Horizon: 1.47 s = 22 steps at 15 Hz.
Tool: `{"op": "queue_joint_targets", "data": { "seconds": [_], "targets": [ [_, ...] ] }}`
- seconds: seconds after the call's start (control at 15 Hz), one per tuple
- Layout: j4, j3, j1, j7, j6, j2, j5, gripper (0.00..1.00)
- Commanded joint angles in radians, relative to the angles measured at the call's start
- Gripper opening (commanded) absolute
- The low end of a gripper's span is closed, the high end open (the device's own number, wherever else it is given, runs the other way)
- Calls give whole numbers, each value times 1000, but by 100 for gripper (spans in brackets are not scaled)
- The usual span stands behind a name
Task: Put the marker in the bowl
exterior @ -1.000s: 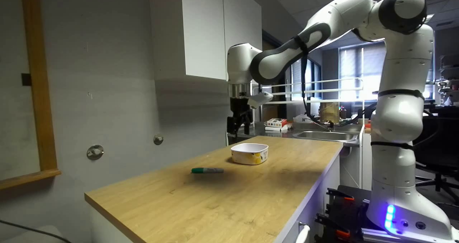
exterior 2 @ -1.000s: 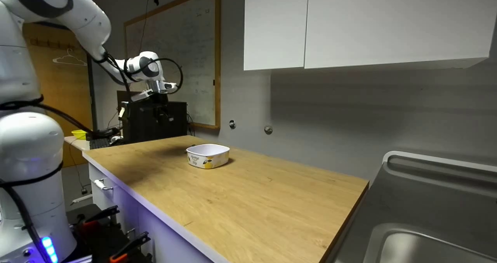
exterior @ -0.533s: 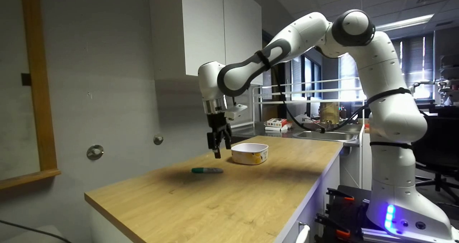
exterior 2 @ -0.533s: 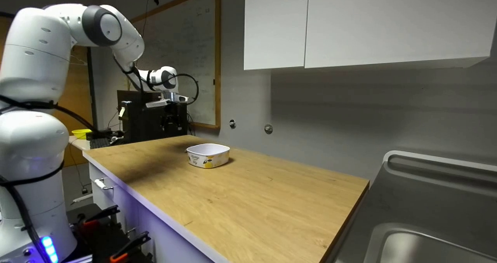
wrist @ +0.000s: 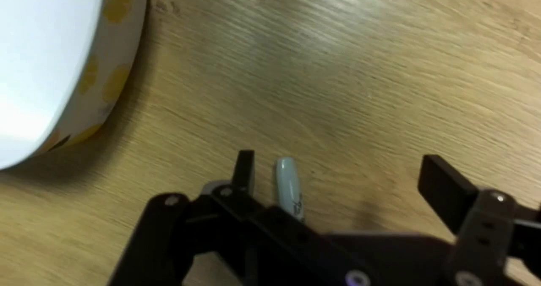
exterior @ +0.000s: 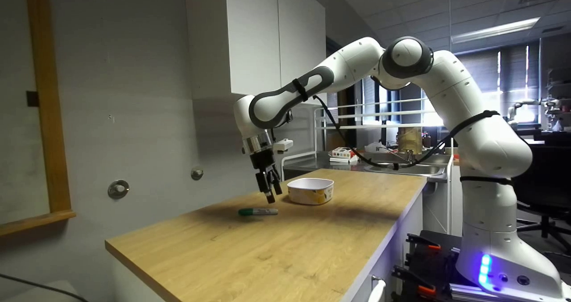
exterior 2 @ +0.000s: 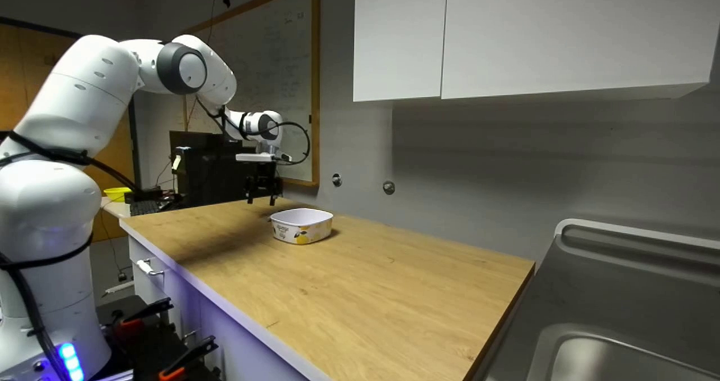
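Note:
The marker [exterior: 258, 211] lies flat on the wooden counter, green cap to the left and grey body toward the bowl. In the wrist view only the grey end of the marker [wrist: 288, 184] shows; the gripper hides the rest. The bowl [exterior: 311, 197] stands close by, whitish inside with yellow fruit prints; it also shows in an exterior view [exterior 2: 302, 234] and in the wrist view [wrist: 122, 53]. My gripper [exterior: 274, 196] is open and empty above the counter, beside the bowl, fingers pointing down. In the wrist view the gripper [wrist: 338, 167] has the marker below, nearer the left finger.
The wooden counter [exterior: 267, 253] carries the bowl and marker. A grey wall runs along its back, with a white cabinet [exterior: 254, 39] above. A metal sink [exterior 2: 596, 353] adjoins one end. A whiteboard [exterior 2: 253, 77] and dark computer equipment [exterior 2: 211, 178] are beyond the other end.
The arm has reached out and lowered, bringing the open gripper down beside the bowl, nearer the marker. The gripper has tilted somewhat. The marker and bowl have not moved.

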State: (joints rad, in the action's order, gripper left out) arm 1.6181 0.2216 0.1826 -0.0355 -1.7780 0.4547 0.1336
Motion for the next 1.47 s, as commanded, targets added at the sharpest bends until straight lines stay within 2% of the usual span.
{"op": "queue_joint_targets", "data": {
  "seconds": [0.0, 0.33, 1.0, 1.07, 1.13, 1.2, 1.4],
  "targets": [
    [-120, -34, -2, 121, 98, 85, -27, 100],
    [-209, -46, 8, 184, 156, 171, -31, 100],
    [-403, -43, 71, 194, 224, 343, -23, 100],
    [-419, -44, 74, 192, 231, 350, -23, 75],
    [-429, -46, 78, 190, 233, 357, -19, 73],
    [-440, -48, 82, 188, 240, 361, -16, 67],
    [-461, -52, 84, 185, 256, 368, -13, 43]
  ]
}}
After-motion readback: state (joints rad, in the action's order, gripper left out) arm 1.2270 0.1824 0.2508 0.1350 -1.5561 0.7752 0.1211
